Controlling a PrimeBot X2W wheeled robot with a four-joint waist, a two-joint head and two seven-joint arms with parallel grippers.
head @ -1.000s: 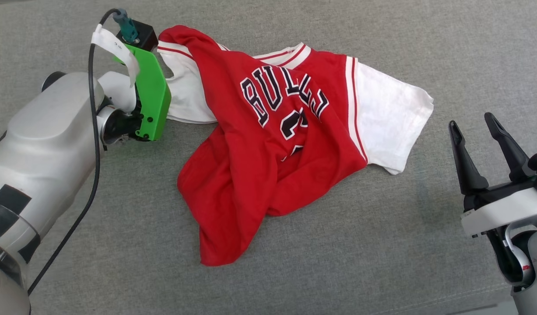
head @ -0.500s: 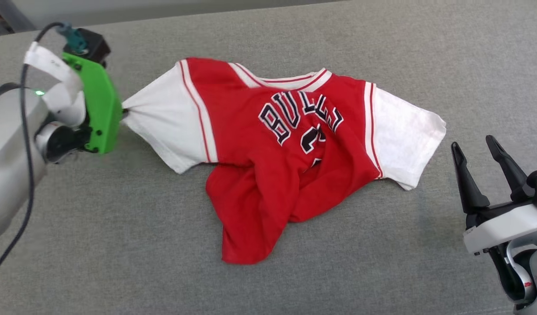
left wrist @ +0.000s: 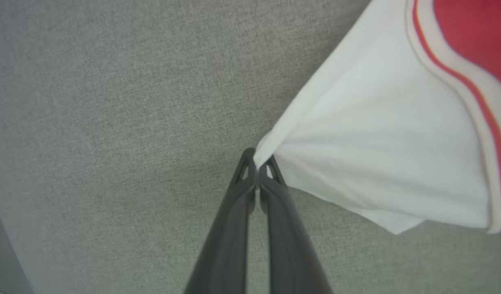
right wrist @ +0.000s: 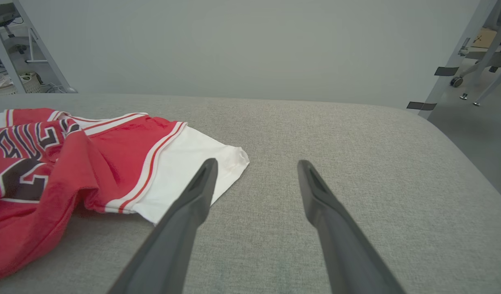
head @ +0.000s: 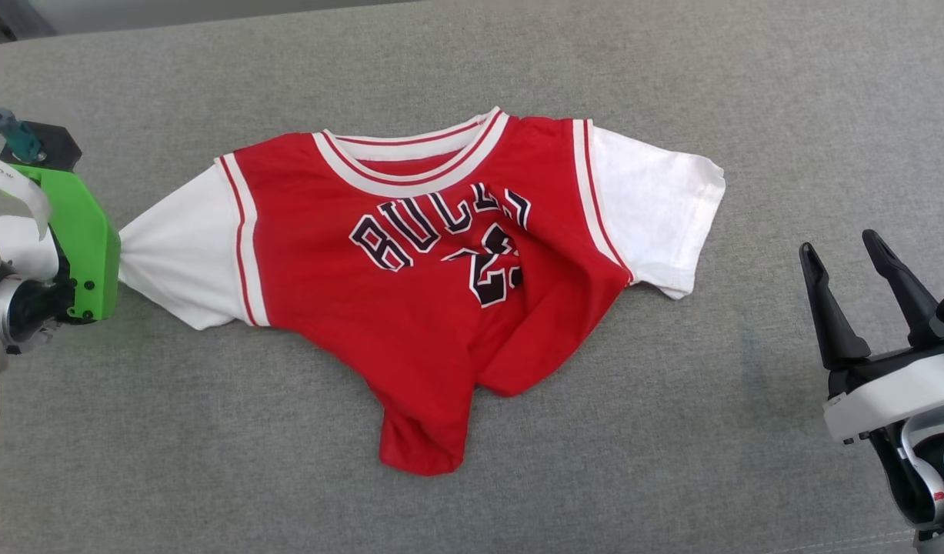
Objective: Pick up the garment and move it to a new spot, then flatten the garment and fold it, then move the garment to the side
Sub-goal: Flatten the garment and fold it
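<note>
Head view, one garment (head: pixel 410 308) (rumpled), two grippers (left wrist: pixel 256 165) (head: pixel 838 241)

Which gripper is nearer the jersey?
Left. The left gripper is shut on one sleeve tip of the jersey; the right gripper stands open past the opposite sleeve, clear of the cloth.

One counter (head: pixel 672 462), covered in grey woven cloth, its far right corner rounded in the right wrist view. Lying directly on it: one garment (head: pixel 410 308), a red jersey with white short sleeves, red-white striped trim, and black white-outlined lettering and number face up. Collar toward the far edge; chest spread; lower part bunched into a narrow tail toward the near edge; sleeve on the robot's left drawn to a point.
</note>
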